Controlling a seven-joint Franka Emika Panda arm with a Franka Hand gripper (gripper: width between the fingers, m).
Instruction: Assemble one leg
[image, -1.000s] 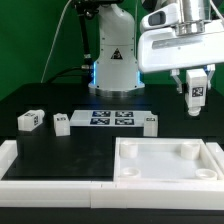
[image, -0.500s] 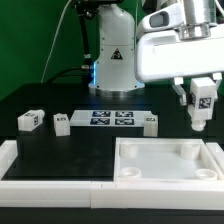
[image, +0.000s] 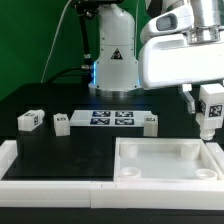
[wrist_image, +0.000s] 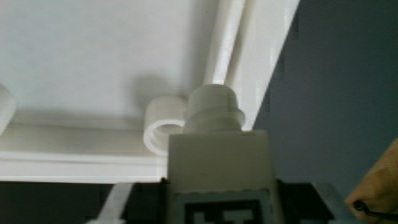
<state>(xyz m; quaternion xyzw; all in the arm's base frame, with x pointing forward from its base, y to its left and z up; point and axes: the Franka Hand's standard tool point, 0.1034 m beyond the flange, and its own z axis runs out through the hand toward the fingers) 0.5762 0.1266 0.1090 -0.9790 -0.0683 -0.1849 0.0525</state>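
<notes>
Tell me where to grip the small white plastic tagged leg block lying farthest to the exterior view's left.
Take the far-left leg across its chunky white body, coming straight down: it lies on its side on the black table, apart from the other parts, so both flanks look free. The gripper is shut on the held leg; place that first.

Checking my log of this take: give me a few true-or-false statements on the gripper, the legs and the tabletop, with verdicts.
1. The gripper is shut on a leg. True.
2. The tabletop lies at the exterior view's left. False: it lies at the exterior view's right.
3. Three loose legs lie on the table near the marker board. True.
4. One loose leg lies inside the tabletop. False: all three lie on the black table, outside it.
</notes>
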